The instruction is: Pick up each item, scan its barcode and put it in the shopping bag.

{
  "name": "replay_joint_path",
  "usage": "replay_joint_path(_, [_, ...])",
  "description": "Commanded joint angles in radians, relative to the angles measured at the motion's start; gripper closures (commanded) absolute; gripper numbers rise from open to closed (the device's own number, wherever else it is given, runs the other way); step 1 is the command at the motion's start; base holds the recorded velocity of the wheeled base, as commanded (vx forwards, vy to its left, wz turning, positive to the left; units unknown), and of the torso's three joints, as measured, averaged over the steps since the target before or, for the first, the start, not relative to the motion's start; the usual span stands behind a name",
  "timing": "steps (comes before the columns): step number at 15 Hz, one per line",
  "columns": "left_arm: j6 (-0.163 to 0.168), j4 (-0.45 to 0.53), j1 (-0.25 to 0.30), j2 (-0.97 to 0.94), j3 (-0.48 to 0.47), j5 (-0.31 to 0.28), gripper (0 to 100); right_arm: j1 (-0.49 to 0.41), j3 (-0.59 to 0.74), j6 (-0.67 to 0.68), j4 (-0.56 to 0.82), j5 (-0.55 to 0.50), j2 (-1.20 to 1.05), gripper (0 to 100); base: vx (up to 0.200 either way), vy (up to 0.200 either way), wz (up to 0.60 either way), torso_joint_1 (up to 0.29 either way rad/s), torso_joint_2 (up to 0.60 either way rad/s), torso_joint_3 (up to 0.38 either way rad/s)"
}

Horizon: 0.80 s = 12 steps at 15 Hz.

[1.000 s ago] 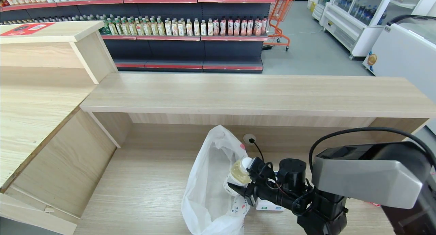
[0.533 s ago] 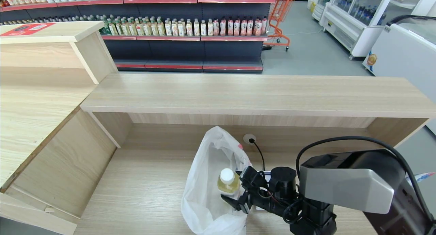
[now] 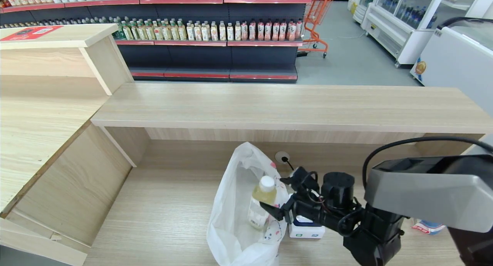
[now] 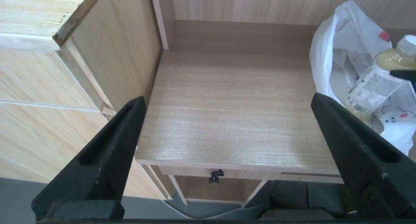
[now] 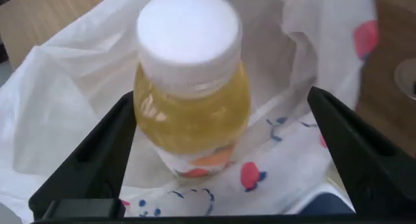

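A bottle of yellow drink with a white cap stands upright inside the white plastic shopping bag on the lower counter. My right gripper is open just right of the bag's mouth. In the right wrist view the bottle sits between the spread fingers of the right gripper, with a gap on one side. My left gripper hangs open over bare counter, with nothing between its fingers. The bag and the bottle lie off to its side.
A small white box lies on the counter right of the bag, under my right wrist. A blue and red packet lies at the far right. A cable runs from a hole by the back wall. A raised shelf overhangs the counter.
The right gripper brought the tilted bottle down upright into the bag, opened its fingers and drew back to the right. The bottle now stands in the bag by itself.
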Motion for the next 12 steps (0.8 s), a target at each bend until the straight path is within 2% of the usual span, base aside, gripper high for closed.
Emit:
replay_joint_path(1, [0.0,0.0,0.0,0.0,0.0,0.0,0,-0.124,0.061,0.029,0.05,0.0,-0.125,0,0.0,0.0,0.0,0.0,0.0,0.0])
replay_joint_path(2, [0.0,0.0,0.0,0.0,0.0,0.0,0,-0.162,0.069,0.066,0.056,0.001,-0.15,0,0.0,0.0,0.0,0.0,0.0,0.0])
replay_joint_path(4, [0.0,0.0,0.0,0.0,0.0,0.0,0,-0.19,0.09,0.256,0.11,0.0,-0.266,0,0.0,0.0,0.0,0.0,0.0,0.0])
replay_joint_path(6, [0.0,0.0,0.0,0.0,0.0,0.0,0,-0.159,0.093,0.341,0.224,0.0,-0.377,0,0.0,0.0,0.0,0.0,0.0,0.0])
replay_joint_path(7, [0.0,0.0,-0.001,0.0,0.0,0.0,0,-0.121,0.092,0.379,0.228,-0.008,-0.406,0,0.0,0.0,0.0,0.0,0.0,0.0])
replay_joint_path(8, [0.0,0.0,0.0,0.0,0.0,0.0,0,-0.093,0.09,0.397,0.237,-0.028,-0.435,0,0.0,0.0,0.0,0.0,0.0,0.0])
replay_joint_path(10, [0.0,0.0,0.0,0.0,0.0,0.0,0,-0.102,0.09,0.394,0.241,-0.036,-0.466,0,0.0,0.0,0.0,0.0,0.0,0.0])
replay_joint_path(12, [0.0,0.0,0.0,0.0,0.0,0.0,0,-0.206,0.093,0.391,0.307,-0.036,-0.516,0,0.0,0.0,0.0,0.0,0.0,0.0])
